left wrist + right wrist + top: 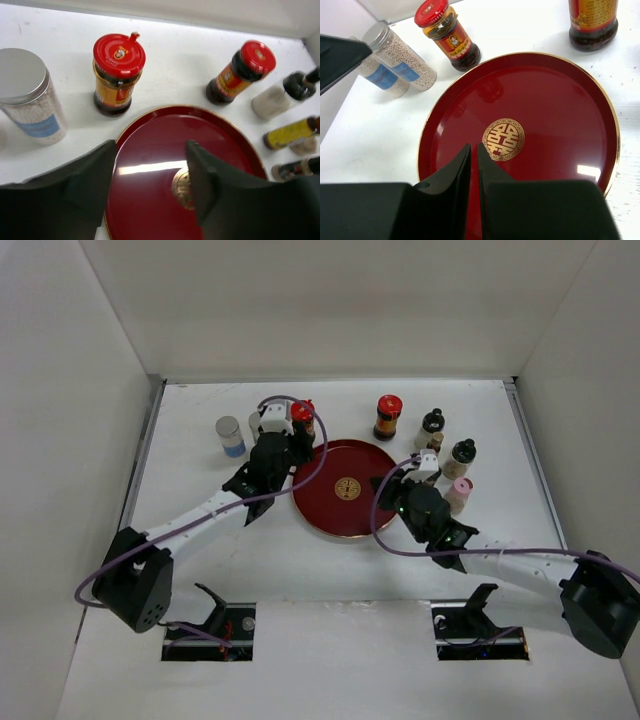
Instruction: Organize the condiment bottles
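White tabletop: at far left a blue-labelled cylinder, then the left gripper, jaws spread and empty, just short of a red-capped jar beside the far-left rim of the red tray. A second red-capped jar stands behind the tray; the right gripper, jaws pressed together on nothing, hangs over its right edge, with black-capped bottles and a pink shaker just beyond.

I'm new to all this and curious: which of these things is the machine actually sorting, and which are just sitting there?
Part of the job: left red-capped jar, right red-capped jar, blue-labelled cylinder, black-capped bottles, pink shaker.

Just sitting there: round red tray, white table.
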